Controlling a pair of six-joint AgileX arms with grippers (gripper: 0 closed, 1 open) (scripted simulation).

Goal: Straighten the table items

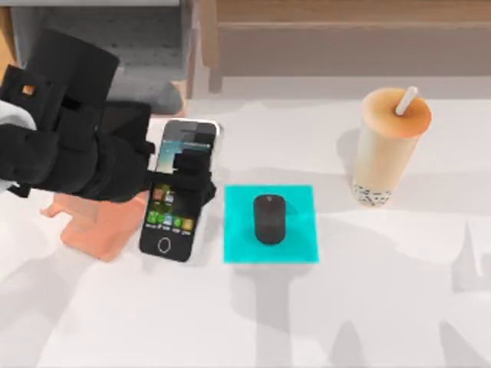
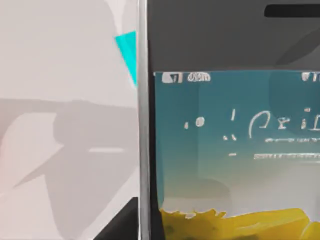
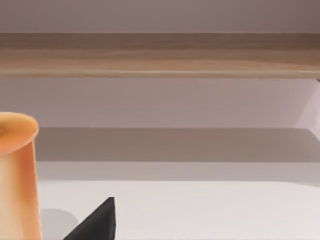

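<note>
- Left gripper (image 1: 192, 178) sits over the phone (image 1: 175, 195), beside the pad (image 1: 295, 230); it grips the phone
- It hides the phone's middle
- Cup (image 3: 17, 175) is cut off

A flat cyan square pad (image 1: 295, 230) lies near the middle of the scene; a corner of it shows in the left wrist view (image 2: 128, 50). A rose-pink angled phone stand (image 1: 103, 226) sits toward the left; wooden and grey shelving (image 1: 337, 38) runs along the back, its wooden rail (image 3: 160, 55) lying level.
</note>
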